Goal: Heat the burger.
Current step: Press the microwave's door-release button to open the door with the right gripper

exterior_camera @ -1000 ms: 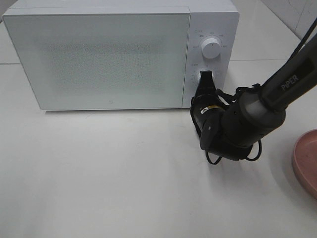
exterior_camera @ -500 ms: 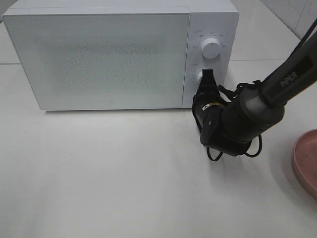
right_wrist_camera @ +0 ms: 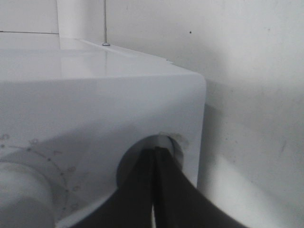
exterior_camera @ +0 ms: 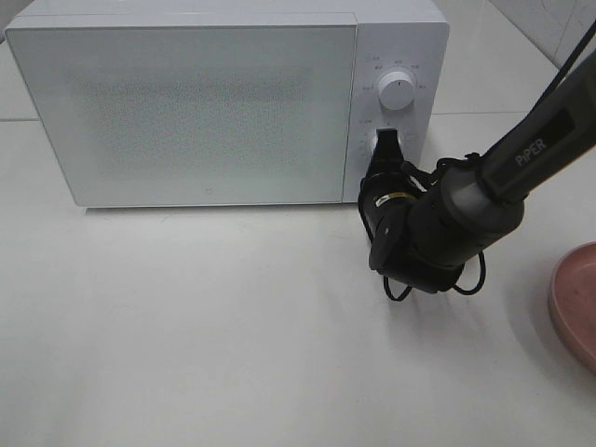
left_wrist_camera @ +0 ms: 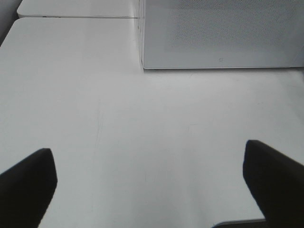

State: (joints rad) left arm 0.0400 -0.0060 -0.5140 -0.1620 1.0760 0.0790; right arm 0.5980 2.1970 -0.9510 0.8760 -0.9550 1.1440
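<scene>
**Desk:** Which step is this?

**Photographer:** Opening the door, I'd judge. The right gripper [exterior_camera: 386, 140], fingers together and holding nothing, touches the round white lower button [exterior_camera: 376, 145] of the boxy white microwave [exterior_camera: 214, 112], at 6 o'clock from the upper dial [exterior_camera: 398, 91].

**Desk:** And the burger?

**Photographer:** Unseen. The door is closed, and what shows of the round pink plate [exterior_camera: 575, 303] at 3 o'clock is bare. The left gripper [left_wrist_camera: 147, 152] hangs spread wide over the white table [left_wrist_camera: 142, 118]. Next, the lower button needs 1 firm press.
</scene>
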